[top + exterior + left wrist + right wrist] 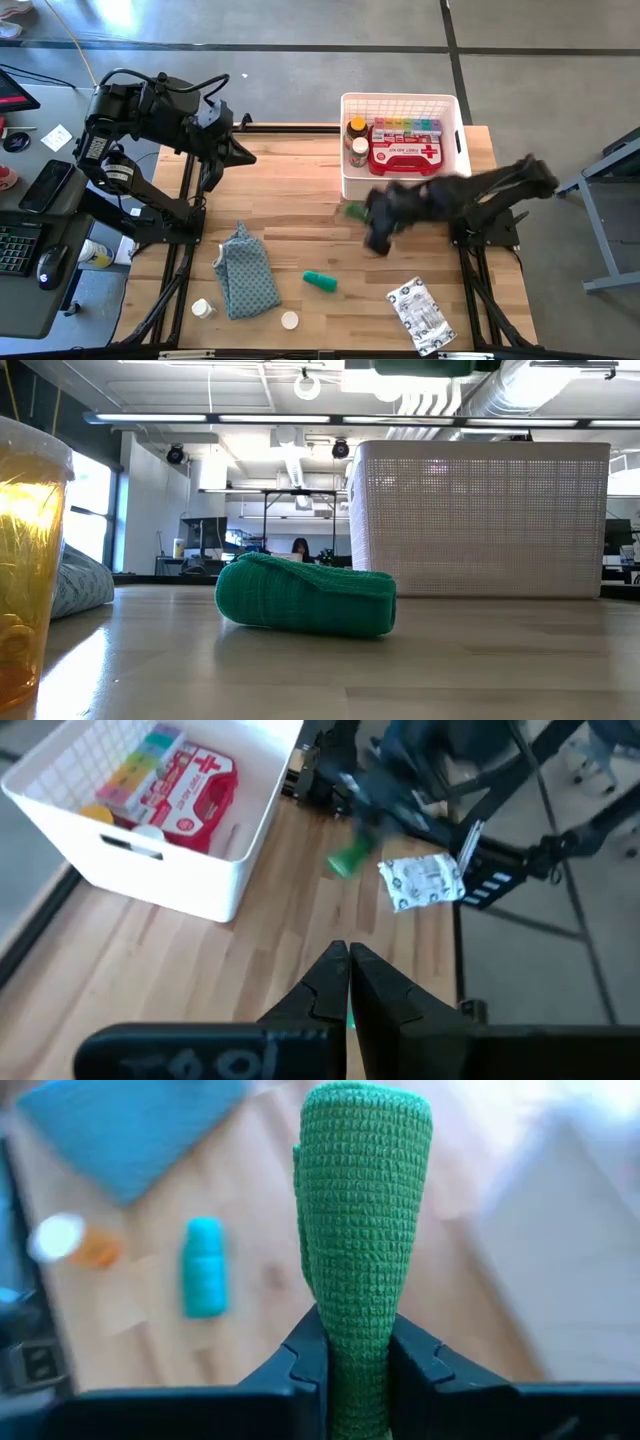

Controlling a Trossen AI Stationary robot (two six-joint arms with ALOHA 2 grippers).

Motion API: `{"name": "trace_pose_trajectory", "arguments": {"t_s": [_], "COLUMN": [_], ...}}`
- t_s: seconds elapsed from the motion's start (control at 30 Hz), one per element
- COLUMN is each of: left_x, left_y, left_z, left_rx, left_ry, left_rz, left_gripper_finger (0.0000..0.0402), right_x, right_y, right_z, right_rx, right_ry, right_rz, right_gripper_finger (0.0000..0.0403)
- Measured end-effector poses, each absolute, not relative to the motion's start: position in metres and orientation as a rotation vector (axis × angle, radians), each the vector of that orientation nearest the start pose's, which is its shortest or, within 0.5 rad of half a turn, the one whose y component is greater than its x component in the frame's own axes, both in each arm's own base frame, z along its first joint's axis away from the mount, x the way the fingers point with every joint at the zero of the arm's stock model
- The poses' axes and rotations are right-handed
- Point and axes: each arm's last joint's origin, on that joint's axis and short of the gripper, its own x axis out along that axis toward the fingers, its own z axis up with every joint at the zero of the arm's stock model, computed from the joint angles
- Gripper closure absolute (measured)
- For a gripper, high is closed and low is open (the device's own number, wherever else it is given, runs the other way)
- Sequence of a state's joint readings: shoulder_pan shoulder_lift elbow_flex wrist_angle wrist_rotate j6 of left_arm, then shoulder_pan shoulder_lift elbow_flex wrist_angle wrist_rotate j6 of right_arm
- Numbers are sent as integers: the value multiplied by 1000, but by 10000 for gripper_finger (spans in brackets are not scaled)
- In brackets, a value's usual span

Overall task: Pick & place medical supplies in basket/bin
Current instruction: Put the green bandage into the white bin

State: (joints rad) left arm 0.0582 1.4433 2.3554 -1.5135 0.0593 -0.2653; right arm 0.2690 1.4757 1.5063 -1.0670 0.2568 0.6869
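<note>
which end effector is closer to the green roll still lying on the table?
Right. The right end effector hangs just up-table of the green roll, clamping another one. The left end effector waits farther off, near the far-left edge.

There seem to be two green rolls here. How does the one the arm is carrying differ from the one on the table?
The carried green roll is clamped in the right tool and lifted off the wood near the white bin; the loose green roll lies flat on the table, untouched. The carried one is squeezed narrow where it is gripped; the loose one keeps its full shape. Both are green knitted wrap.
</note>
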Motion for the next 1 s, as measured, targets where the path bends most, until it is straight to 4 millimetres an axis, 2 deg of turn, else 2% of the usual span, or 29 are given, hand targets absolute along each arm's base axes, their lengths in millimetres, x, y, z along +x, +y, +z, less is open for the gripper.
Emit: {"name": "trace_pose_trajectory", "arguments": {"t_s": [0.13,0.23,0.37,0.5,0.6,0.77,1.0], "left_x": [169,169,173,183,190,201,205], "left_y": [8,8,11,14,14,15,16], "left_z": [541,542,549,562,572,580,583], "left_rx": [-196,-165,-141,-129,-136,-126,-155], "left_ry": [598,585,502,340,223,122,79], "left_rz": [49,43,111,179,178,167,213], "left_gripper_finger": [350,350,350,350,350,350,350], "right_x": [252,240,229,218,210,196,179], "right_y": [24,-3,-35,-70,-93,-126,-152], "right_z": [371,386,409,417,412,388,348], "right_rx": [371,337,202,48,35,71,148], "right_ry": [967,1005,1052,1159,1209,1307,1426], "right_rz": [-417,-453,-480,-481,-400,-323,-272], "right_gripper_finger": [351,347,349,350,347,347,346]}}
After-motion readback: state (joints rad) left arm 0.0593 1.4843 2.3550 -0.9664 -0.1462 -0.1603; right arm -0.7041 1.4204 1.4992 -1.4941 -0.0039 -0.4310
